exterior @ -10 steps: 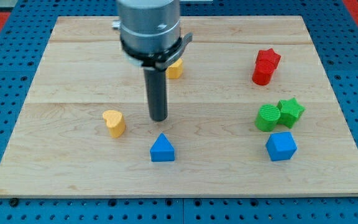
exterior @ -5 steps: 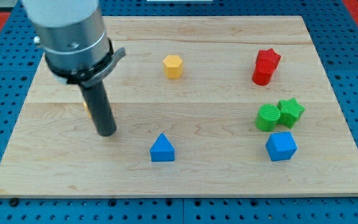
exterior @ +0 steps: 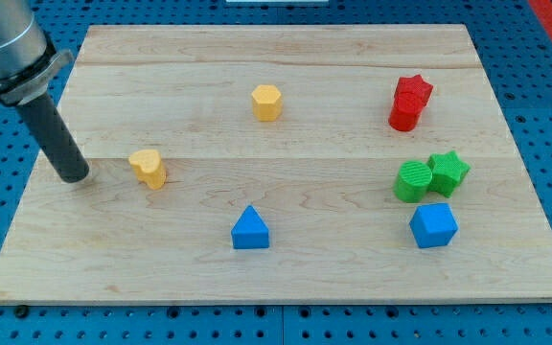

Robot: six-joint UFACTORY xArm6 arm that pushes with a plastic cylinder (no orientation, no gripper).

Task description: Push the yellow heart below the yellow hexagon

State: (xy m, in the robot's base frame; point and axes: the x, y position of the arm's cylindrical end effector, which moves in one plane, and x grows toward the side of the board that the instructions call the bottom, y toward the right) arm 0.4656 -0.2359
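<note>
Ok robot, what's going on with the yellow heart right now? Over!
My tip sits at the view's left of the yellow heart, apart. Yellow hexagon up and right of the heart. Nothing between them.

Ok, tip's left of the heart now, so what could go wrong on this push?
1. My tip sits slightly lower in the view than the yellow heart; an off-centre push could spin it or let it slip toward the view's top.
2. The yellow hexagon is up and right; pushing too high might knock it.
3. Drifting low, the heart may hit the blue triangle.
</note>
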